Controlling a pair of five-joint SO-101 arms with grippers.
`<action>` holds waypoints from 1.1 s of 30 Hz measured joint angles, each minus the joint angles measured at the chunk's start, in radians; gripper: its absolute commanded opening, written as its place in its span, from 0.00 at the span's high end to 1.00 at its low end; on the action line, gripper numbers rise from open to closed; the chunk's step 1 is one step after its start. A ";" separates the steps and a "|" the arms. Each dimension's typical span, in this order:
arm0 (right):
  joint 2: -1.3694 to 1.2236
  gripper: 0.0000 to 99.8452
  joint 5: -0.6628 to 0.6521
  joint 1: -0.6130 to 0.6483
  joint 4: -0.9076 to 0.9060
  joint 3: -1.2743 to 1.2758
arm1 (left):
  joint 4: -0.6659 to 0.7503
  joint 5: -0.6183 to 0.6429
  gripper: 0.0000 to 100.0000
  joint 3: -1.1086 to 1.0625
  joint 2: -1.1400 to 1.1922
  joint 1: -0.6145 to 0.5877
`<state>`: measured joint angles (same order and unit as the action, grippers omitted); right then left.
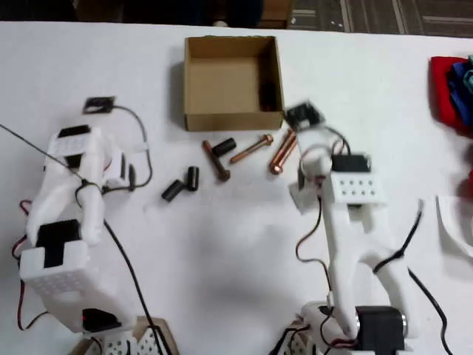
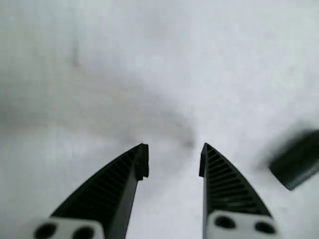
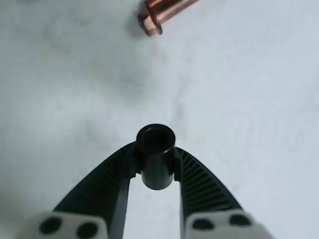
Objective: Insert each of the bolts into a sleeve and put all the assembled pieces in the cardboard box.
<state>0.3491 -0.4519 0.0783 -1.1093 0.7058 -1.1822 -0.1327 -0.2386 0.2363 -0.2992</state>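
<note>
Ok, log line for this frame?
right gripper: shut on black cylindrical sleeve | left gripper: open, empty | copper bolts: on white table

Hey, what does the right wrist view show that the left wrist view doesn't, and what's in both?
Right wrist view: the right tool shut on a black sleeve, its bore facing the camera, with a copper bolt lying on the table beyond it. Left wrist view: the left tool open and holding nothing, with a loose dark sleeve lying off to one side. Both: the white table beneath a tool.
</note>
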 measured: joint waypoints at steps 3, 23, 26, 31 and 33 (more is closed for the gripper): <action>0.043 0.98 0.008 -0.034 0.189 0.147 | -0.144 -0.031 0.81 0.140 0.000 0.083; 0.081 0.98 0.226 -0.135 0.664 0.440 | -0.233 0.201 0.81 0.609 0.385 0.582; 0.081 0.98 0.226 -0.135 0.675 0.440 | -0.270 0.339 0.81 0.729 0.468 0.586; 0.081 0.98 0.226 -0.135 0.677 0.440 | -0.347 0.496 0.81 0.908 0.603 0.585; 0.081 0.98 0.226 -0.135 0.677 0.440 | -0.367 0.512 0.81 0.967 0.658 0.583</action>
<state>0.4304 -0.2263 -0.0568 -0.4327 1.1462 -1.5489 0.3798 0.7281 0.8945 0.2839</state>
